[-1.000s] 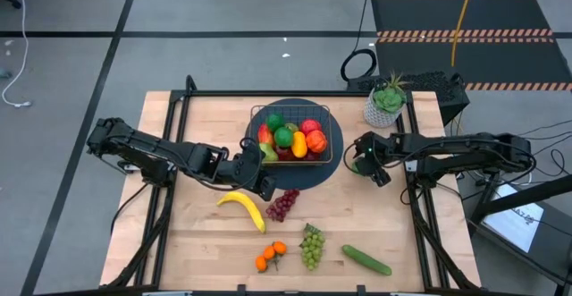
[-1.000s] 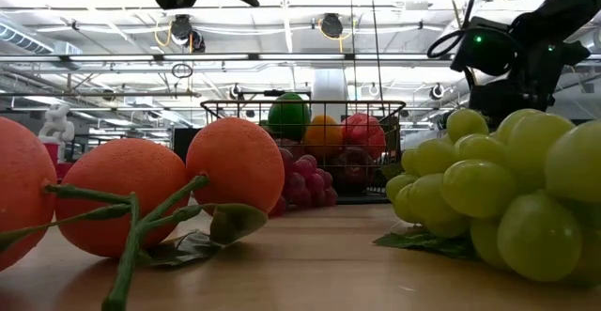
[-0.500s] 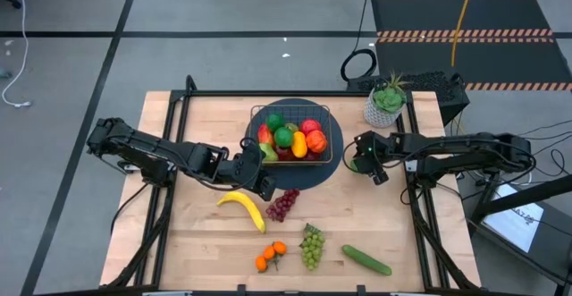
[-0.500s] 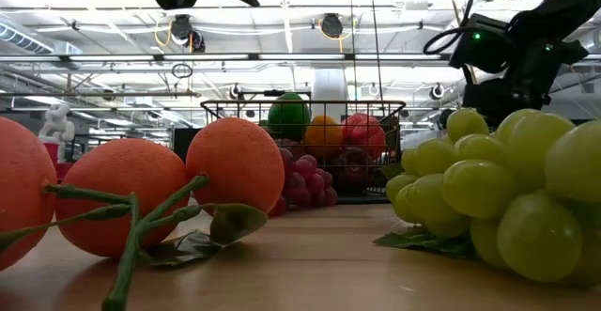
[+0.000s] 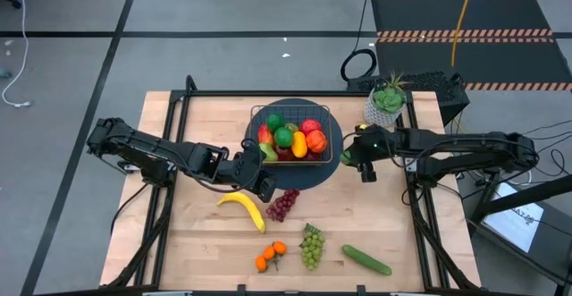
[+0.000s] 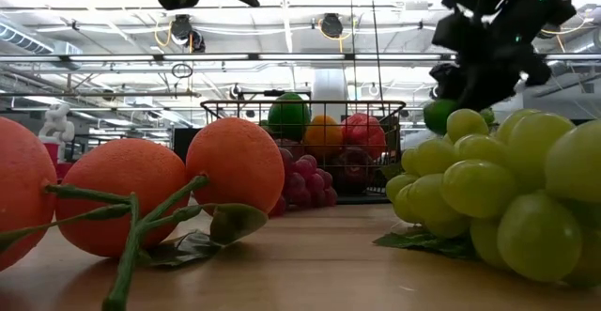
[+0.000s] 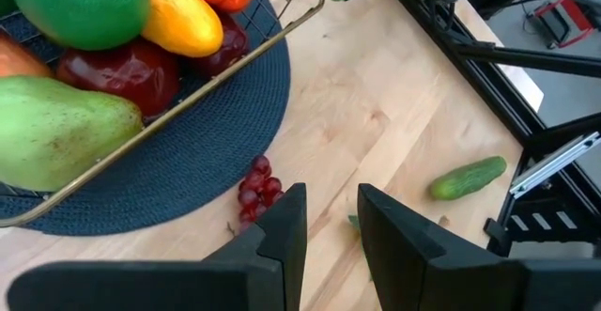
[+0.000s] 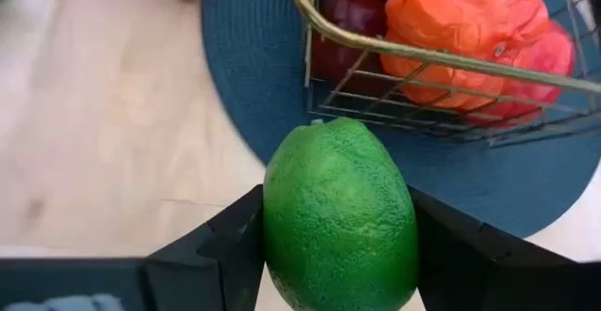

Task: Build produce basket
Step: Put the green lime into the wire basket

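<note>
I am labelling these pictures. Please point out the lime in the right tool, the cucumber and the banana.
lime (image 8: 340,214), right wrist view, middle of its green skin.
cucumber (image 5: 366,260), high view, middle of its length.
banana (image 5: 246,207), high view, middle of its curve.

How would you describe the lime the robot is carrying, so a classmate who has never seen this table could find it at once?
Start at the wire basket on the round dark mat in the middle of the table. Just off its right side is the right pincer, shut on a lime. It is the only fruit held up in the air rather than lying in the basket or on the wood.
</note>
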Controlling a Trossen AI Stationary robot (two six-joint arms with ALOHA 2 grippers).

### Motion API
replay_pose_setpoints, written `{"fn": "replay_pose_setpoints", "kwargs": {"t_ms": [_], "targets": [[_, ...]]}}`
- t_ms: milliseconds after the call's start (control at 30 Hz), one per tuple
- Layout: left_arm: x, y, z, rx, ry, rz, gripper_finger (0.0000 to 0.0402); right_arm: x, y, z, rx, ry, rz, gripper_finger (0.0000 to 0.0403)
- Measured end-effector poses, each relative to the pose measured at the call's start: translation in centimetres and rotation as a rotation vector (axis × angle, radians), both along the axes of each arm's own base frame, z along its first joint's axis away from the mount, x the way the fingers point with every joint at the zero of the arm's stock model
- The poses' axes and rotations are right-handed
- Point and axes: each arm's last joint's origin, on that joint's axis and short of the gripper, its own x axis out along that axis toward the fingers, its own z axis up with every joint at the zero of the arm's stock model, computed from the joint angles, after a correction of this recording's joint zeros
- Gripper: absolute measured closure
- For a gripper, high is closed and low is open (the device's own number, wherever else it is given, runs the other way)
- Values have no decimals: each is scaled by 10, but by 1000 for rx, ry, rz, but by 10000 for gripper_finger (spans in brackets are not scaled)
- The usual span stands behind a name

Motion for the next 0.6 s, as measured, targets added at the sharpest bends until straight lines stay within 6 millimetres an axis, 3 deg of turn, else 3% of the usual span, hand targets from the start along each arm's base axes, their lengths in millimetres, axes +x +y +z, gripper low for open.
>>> {"fn": "replay_pose_setpoints", "kwargs": {"t_ms": [333,600], "targets": [[-9,16,11,63,8,-80,304,0,15,45,349,-203,-295,193],[-37,44,34,170,12,-158,304,17,19,79,835,-512,-556,193]]}}
